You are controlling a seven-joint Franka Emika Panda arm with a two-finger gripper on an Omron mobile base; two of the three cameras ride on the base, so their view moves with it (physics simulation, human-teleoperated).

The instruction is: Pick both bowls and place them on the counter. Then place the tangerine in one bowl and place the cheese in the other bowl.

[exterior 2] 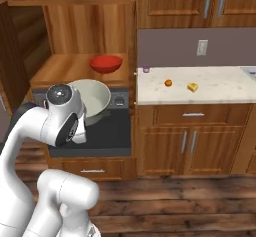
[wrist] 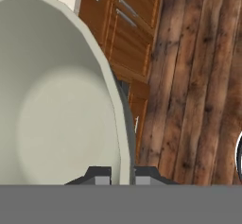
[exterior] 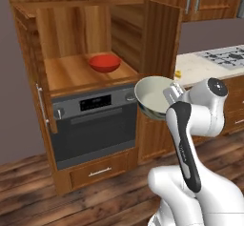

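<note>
We note beige speckled counter (exterior 2: 220, 88) bearing tangerine (exterior 2: 168, 83) and cheese (exterior 2: 192, 87), red bowl (exterior: 104, 63) on wooden shelf (exterior: 66, 73), gripper (wrist: 123, 175) clamped on cream bowl (wrist: 52, 105) rim, no legible writing.

Arm bent at elbow, forearm rising steeply beside oven (exterior: 93, 120); gripper (wrist: 123, 175) clamped on rim of cream bowl (exterior: 153, 96), held tilted.

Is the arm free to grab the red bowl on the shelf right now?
Probably not yet: the gripper is shut on the cream bowl's rim. The red bowl sits unobstructed on the wooden shelf.
</note>
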